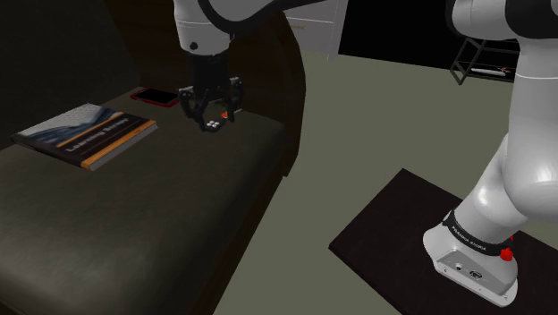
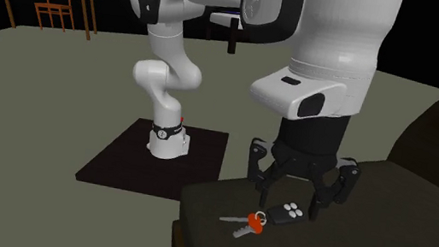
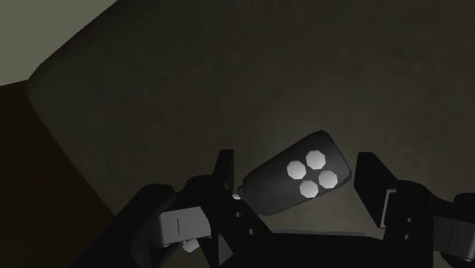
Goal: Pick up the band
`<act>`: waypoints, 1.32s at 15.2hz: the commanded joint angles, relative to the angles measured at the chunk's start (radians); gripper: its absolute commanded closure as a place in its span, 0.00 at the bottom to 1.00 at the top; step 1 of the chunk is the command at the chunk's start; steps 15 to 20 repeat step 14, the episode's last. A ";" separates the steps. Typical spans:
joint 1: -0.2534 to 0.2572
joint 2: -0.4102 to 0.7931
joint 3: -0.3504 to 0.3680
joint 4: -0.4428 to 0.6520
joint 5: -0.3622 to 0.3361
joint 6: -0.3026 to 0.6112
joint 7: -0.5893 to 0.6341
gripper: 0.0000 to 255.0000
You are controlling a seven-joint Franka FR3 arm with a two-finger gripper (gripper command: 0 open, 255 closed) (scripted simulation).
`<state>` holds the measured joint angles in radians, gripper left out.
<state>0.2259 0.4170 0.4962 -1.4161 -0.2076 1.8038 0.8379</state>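
- At the shoulder view's left, a book [image 1: 85, 134] lies flat on the dark cushion [image 1: 161, 215], with a red phone [image 1: 154, 97] just beyond it.
- Further right, near the cushion's edge, the gripper [image 1: 212, 114] hangs low. Its fingers [image 3: 374, 194] are spread on either side of a black fob [image 3: 297, 183] with four white buttons, not clasping it.
- A small red band [image 2: 255, 223] links the fob to two silver keys [image 2: 236, 223]; all lie flat on the cushion.
- Rightmost, the arm's white base [image 1: 474, 255] sits on its dark stand [image 1: 384, 242].

Book [image 1: 85, 134] title too sm. to read; key fob [image 3: 297, 183] pt. behind jaws.
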 commanded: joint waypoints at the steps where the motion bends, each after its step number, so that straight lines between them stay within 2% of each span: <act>1: 0.003 -0.002 0.001 0.025 0.001 -0.026 -0.002 1.00; 12: 0.031 0.020 0.004 0.207 -0.005 -0.186 -0.008 1.00; 20: 0.031 0.020 0.004 0.209 -0.005 -0.188 -0.008 1.00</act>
